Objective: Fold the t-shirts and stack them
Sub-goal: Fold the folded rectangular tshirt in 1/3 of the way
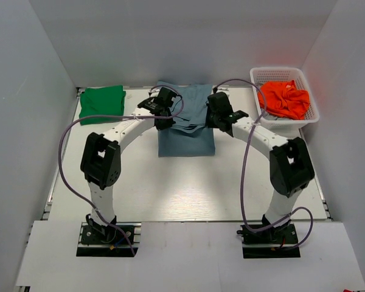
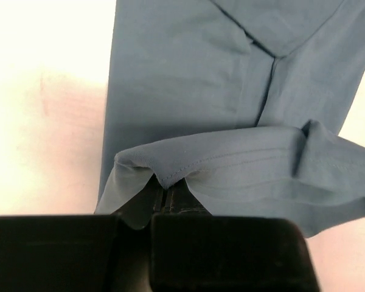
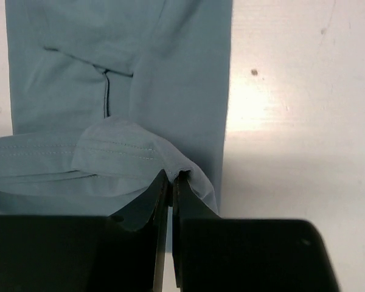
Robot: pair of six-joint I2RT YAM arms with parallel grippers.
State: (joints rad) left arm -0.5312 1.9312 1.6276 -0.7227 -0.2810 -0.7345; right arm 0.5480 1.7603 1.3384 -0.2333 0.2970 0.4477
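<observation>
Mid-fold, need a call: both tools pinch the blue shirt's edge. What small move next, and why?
The left tool and right tool each pinch the lifted hem of the blue shirt; probably carry them together forward over the flat cloth ahead.

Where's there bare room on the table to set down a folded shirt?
The near half of the table is bare, from the blue shirt to the near edge. The far strip is crowded: green shirt, blue shirt, basket.
</observation>
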